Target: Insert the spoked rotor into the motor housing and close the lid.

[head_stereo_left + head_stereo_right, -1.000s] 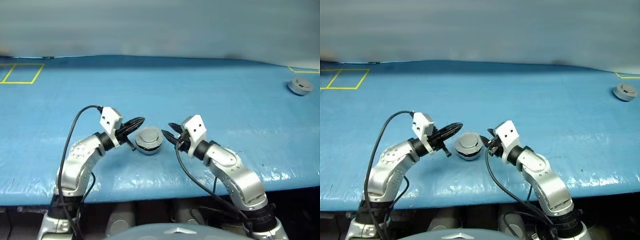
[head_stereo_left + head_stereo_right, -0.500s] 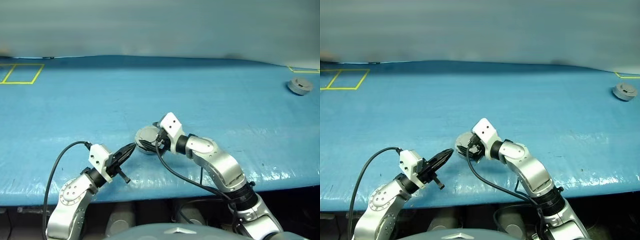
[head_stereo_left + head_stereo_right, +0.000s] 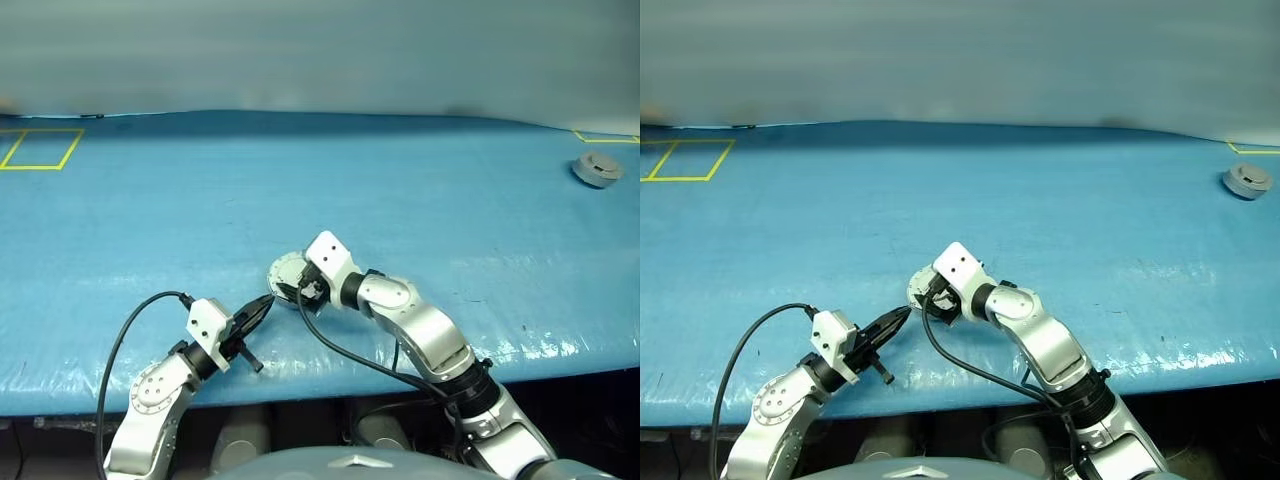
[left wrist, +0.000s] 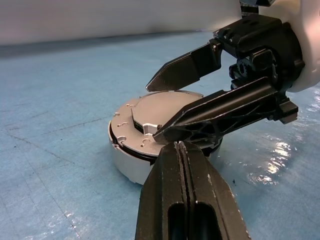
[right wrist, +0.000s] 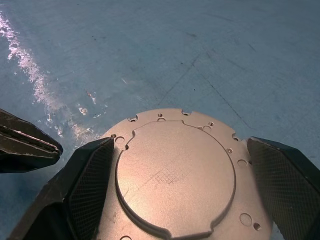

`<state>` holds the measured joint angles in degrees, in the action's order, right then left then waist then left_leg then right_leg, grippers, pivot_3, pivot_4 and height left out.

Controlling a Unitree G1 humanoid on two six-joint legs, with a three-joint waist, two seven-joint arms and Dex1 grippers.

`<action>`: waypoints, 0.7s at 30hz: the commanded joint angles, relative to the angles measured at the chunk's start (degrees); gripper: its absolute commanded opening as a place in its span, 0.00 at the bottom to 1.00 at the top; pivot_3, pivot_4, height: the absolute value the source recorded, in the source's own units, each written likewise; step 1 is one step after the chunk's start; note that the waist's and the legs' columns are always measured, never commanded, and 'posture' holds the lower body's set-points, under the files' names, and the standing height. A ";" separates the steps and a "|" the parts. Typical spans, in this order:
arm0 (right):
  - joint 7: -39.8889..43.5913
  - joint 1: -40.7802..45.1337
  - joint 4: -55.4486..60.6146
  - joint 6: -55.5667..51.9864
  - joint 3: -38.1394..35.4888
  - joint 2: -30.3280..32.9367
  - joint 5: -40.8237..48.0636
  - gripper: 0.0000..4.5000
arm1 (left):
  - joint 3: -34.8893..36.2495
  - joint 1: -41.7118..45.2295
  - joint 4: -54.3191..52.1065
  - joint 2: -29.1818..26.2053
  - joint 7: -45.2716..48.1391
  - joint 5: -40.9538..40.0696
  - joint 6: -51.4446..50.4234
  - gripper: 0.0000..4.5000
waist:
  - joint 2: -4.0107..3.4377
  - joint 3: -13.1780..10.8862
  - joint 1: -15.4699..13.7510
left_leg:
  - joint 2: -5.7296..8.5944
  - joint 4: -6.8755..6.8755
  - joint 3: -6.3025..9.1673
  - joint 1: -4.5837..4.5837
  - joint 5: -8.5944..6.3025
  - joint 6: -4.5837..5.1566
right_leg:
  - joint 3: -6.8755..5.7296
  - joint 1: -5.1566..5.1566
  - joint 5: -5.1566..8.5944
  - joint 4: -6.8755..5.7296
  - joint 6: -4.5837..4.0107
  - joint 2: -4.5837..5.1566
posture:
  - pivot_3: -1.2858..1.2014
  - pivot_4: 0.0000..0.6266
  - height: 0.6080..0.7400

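Blue table cover (image 3: 420,180) holds my grey motor housing (image 5: 175,172) near its front edge, lid (image 4: 155,112) closed. My right gripper (image 4: 162,107) straddles it, fingers spread. My left gripper (image 3: 262,305), just beside, is pressed together, empty.

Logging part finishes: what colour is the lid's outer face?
Plain silver-grey metal, on the lid; clearest in the right wrist view.

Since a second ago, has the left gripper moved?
Yes. The left gripper drew back toward the table's near edge, away from the lidded motor housing.
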<state>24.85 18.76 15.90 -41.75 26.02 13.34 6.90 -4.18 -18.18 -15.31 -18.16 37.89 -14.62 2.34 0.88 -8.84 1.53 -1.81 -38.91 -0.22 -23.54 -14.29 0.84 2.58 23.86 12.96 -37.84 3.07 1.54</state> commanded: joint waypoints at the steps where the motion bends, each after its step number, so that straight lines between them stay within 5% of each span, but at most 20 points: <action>1: -0.40 0.09 1.07 -0.01 -0.91 -0.59 -0.35 0.86 | 0.62 -0.40 0.28 -0.13 -0.14 -0.15 2.37 0.00 | -0.01 -0.01 0.01 | -0.08 0.00 -0.01 0.00 0.00 0.00 | 0.00 0.01 0.00 0.00 0.00 0.01 | 0.52 0.24 1.00; 4: -0.41 0.01 1.53 -0.27 -0.83 -0.91 -0.29 0.67 | 0.82 -0.79 0.52 -0.13 -0.56 -0.12 2.74 0.00 | -0.01 -0.01 0.03 | -0.22 0.01 -0.03 0.00 0.00 0.00 | -0.01 0.02 0.00 0.02 0.00 0.00 | 0.52 0.24 1.00; 21: -3.01 -1.56 2.13 -1.11 2.18 -5.04 -1.72 0.67 | 1.18 -1.87 1.30 0.41 -2.47 0.04 3.91 0.00 | -0.01 0.00 0.50 | -0.27 0.15 -0.15 -0.16 0.00 0.00 | 0.03 0.49 0.00 0.01 -0.04 0.00 | 0.52 0.24 1.00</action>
<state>21.65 17.72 16.42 -43.72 27.29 8.70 5.16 -2.95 -19.90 -13.62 -18.06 35.40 -14.44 4.51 0.87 -8.84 2.03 -2.07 -38.73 -0.41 -23.70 -14.30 0.84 2.64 24.35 12.97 -37.83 3.03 1.54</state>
